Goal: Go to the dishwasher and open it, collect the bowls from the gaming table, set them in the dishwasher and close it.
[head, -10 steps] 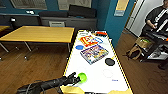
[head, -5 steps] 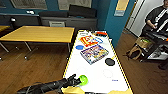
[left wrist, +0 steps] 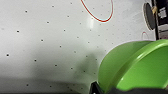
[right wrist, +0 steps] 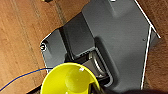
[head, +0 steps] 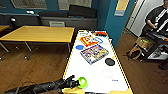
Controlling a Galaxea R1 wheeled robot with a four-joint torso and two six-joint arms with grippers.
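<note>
Lengthwise, the gaming table (head: 100,75) runs away; left claw (head: 75,83) grips a bowl (head: 82,82).

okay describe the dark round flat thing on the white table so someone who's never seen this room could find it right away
Find the long white-topped gaming table beside the yellow wooden table. Just nearer than the colourful board game box, toward the table's right edge, lies the dark grey disc. It is flat and dark, unlike the blue disc farther back.

board game boxes (head: 94,53), lettering too blurred, nothing readable
</note>
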